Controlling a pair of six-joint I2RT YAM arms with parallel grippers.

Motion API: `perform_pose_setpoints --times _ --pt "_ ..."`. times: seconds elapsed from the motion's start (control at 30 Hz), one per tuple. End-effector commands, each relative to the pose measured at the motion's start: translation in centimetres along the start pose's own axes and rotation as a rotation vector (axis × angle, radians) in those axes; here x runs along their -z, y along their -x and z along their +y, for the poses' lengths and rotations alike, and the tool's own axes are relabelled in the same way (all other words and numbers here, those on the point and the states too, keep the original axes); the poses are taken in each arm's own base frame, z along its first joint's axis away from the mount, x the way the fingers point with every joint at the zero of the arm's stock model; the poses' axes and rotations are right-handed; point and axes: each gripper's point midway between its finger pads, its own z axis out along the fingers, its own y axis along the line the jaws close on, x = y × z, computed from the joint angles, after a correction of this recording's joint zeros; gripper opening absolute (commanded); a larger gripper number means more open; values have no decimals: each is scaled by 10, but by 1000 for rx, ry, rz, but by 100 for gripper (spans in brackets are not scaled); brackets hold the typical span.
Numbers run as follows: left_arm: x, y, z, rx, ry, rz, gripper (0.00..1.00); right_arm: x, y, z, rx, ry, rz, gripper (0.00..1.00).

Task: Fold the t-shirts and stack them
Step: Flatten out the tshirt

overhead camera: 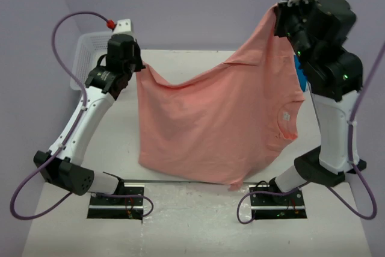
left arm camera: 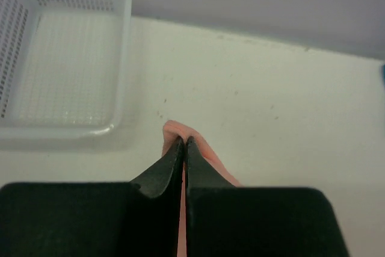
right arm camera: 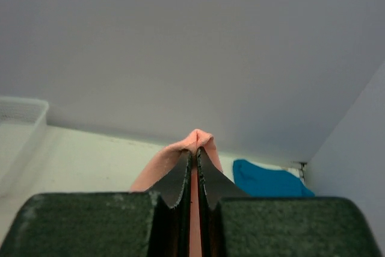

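Left gripper (left arm camera: 183, 142) and right gripper (right arm camera: 194, 152) clamped on pink t-shirt (overhead camera: 210, 124), right higher; level out, keep taut, lower flat onto table (overhead camera: 180, 59).

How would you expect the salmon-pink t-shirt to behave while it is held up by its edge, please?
Probably floppy: the salmon-pink t-shirt sags in a curve between the left pincer and the right pincer. Likely light, since two small pinches carry it. Its loose lower edge might drag on the table.
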Motion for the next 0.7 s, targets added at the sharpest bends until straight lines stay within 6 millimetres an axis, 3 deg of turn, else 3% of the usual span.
perform_pose_setpoints --times 0.0,0.1,0.27,0.37,0.4,0.43,0.5,0.53,0.57,0.67 --pt "-20 -8 16 -9 92 -47 0 -48 -44 5 32 3 108 0" --pt "-21 -3 15 -17 92 -61 0 -55 -44 0 32 -5 104 0" --pt "15 36 3 -4 -7 -149 0 -32 -22 -4 32 12 54 0" --pt "47 58 -4 14 -88 -197 0 7 2 -11 27 18 -11 0" --pt "56 61 -5 20 -103 -204 0 29 12 -15 17 25 -41 0" --pt "74 72 -5 37 -131 -239 0 40 17 -15 9 34 -57 0" --pt "93 77 -9 51 -183 -251 0 63 24 -11 -7 70 -78 0" --pt "109 82 -9 65 -212 -275 0 85 34 -16 -23 81 -117 0" --pt "116 81 -11 69 -240 -270 0 94 35 -8 -31 127 -122 0" --pt "147 82 -10 91 -295 -286 0 119 35 -10 -54 170 -133 0"
